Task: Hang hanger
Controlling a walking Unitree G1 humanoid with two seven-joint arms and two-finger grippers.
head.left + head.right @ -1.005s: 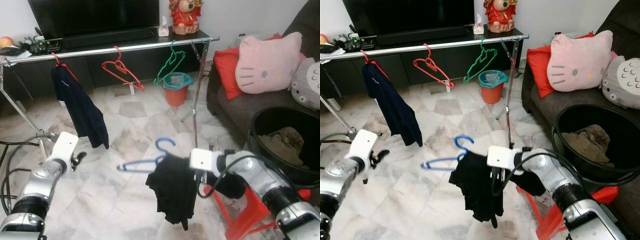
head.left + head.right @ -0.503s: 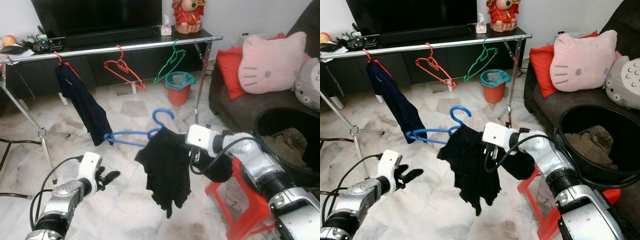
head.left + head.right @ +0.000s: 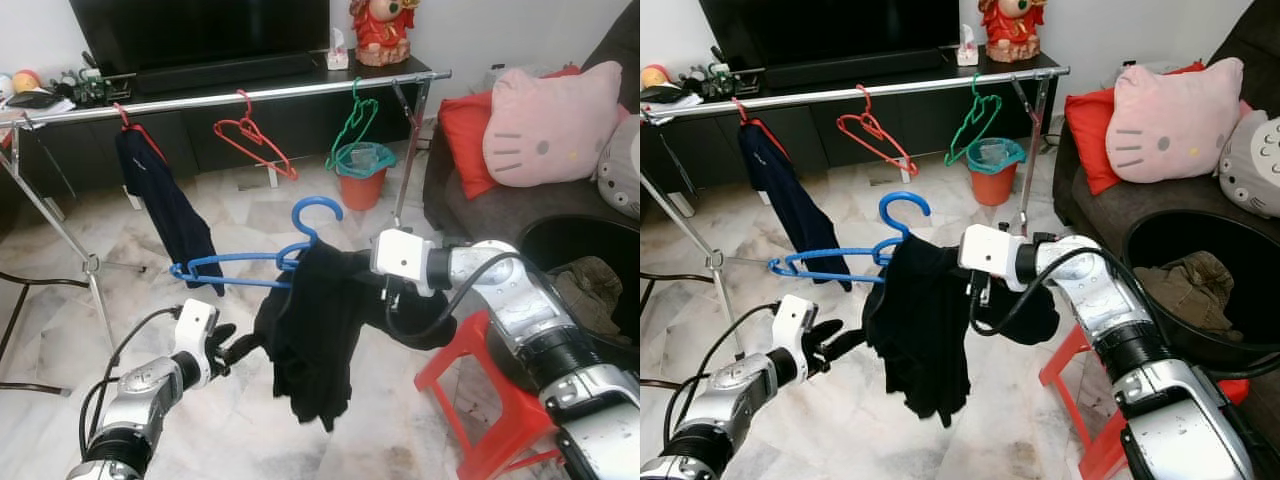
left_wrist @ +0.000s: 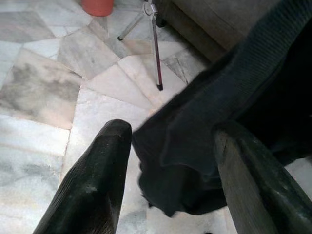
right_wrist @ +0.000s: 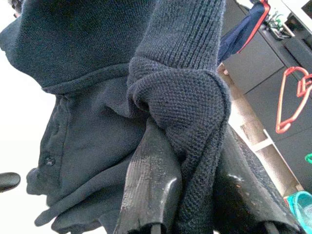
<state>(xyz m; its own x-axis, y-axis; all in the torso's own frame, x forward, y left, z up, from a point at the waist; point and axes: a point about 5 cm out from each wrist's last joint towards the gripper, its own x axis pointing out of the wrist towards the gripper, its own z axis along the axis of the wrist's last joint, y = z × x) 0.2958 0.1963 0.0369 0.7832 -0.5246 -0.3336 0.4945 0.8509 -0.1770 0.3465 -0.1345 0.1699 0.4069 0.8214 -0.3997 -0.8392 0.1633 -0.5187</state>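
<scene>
The floor (image 3: 250,215) was pale marbled tile, with a dark TV stand (image 3: 240,110) along the far wall and a dark sofa (image 3: 470,200) on the right. A metal rail (image 3: 230,97) ran across in front of the stand, and it carried three hangers: a red one with a navy garment (image 3: 165,210) near its left end, a bare red hanger (image 3: 255,145) at mid-rail, and a green hanger (image 3: 350,125) near its right end. A fourth, the blue hanger (image 3: 255,265), was off the rail, in the air below it, wearing a black sweater (image 3: 315,330). The right gripper (image 5: 195,195) pinched a fold of that sweater between its fingers, though the hanger's right half was buried under the knit. The left gripper (image 4: 170,170) hovered by the sweater's lower edge, fingers spread; whether one touched the cloth was hard to tell. Two cushions, pink (image 3: 550,125) and red (image 3: 465,135), lay on the sofa, beside a black basket (image 3: 540,235) cut off at the frame edge. An orange bin (image 3: 362,175) and a red stool (image 3: 480,400) stood on the floor.
</scene>
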